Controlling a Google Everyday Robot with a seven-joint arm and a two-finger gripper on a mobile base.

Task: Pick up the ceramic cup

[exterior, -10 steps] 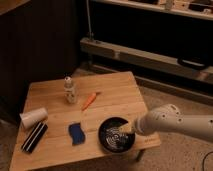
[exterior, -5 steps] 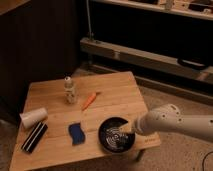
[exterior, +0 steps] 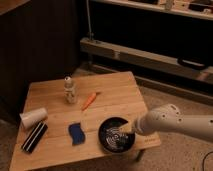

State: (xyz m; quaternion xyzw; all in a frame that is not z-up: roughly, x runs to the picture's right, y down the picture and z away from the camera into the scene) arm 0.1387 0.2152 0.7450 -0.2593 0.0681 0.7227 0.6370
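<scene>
The cup lay on its side near the left edge of the table, wider end outward, with a black bar just beside it toward the front. The gripper hung over the bowl at the right front corner, well apart from the cup, its fingers spread wide and holding nothing. The step in hand looked like the reach, barely begun. To do it well, the arm needed to lift clear of the bowl's rim, cross leftward above the sponge, and come down over the cup's middle with the fingers set across its tapered body, not along it. A toppled cup would likely roll, so a slow close was called for, keeping off the bar and away from the table's edge.
</scene>
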